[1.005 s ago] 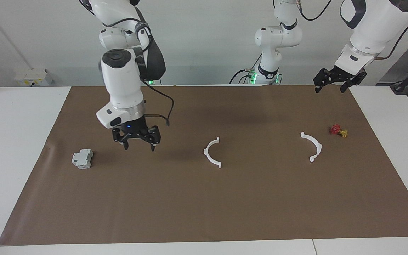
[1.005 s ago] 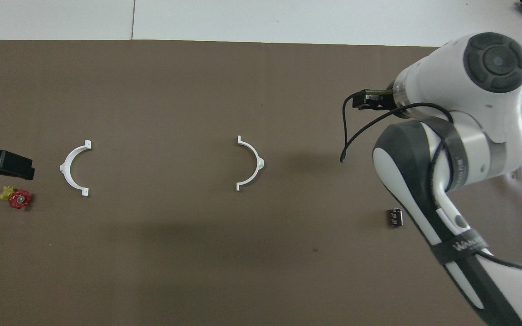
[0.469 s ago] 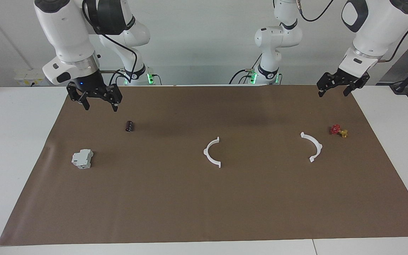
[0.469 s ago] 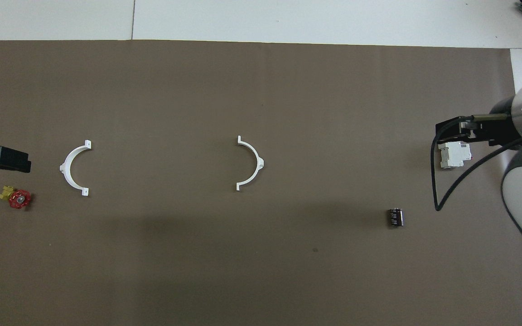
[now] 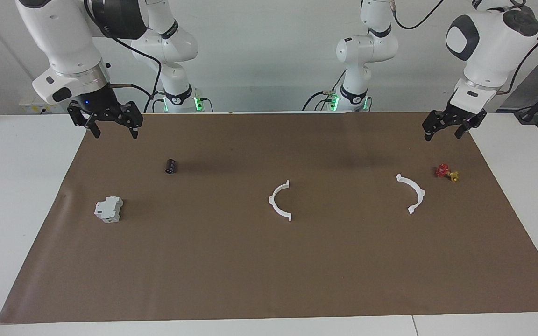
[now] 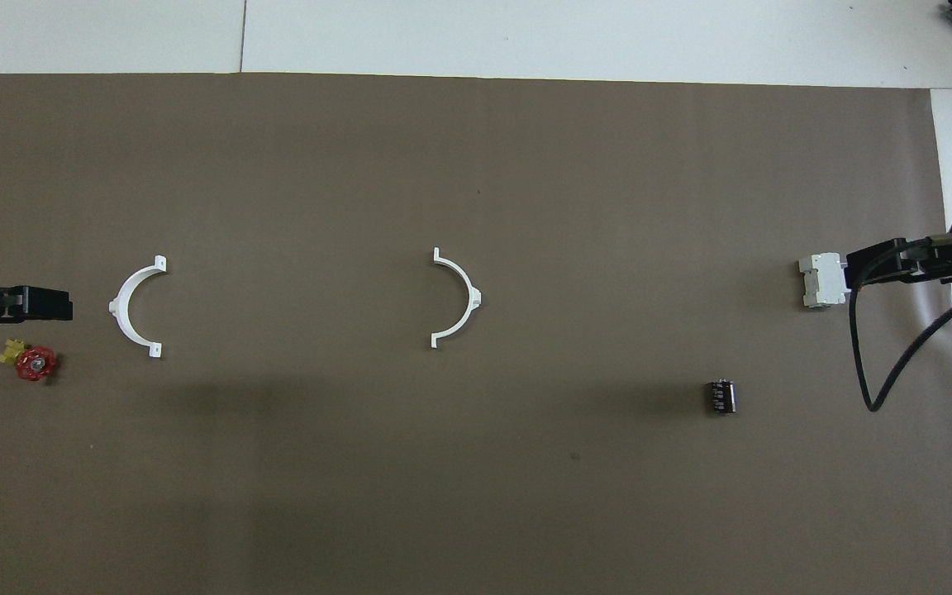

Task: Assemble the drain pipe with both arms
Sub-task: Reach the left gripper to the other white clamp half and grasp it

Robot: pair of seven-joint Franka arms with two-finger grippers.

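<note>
Facing view: right gripper (image 5: pixel 112 127) hangs spread and empty over the brown mat's (image 5: pixel 269 261) corner at its own end, left gripper (image 5: pixel 446 127) likewise spread and empty at the other end, above the red-and-yellow valve (image 5: pixel 446 172); the two drain pipe halves, one mid-mat (image 5: pixel 279 200) and one toward the left arm's end (image 5: pixel 411 192), lie well apart, unjoined. Overhead view: both grippers are cut off at the frame edges, the right one (image 6: pixel 889 264) just beside the grey-white block (image 6: pixel 821 280), and the small dark cylinder (image 6: pixel 721 396) is too small to identify.
</note>
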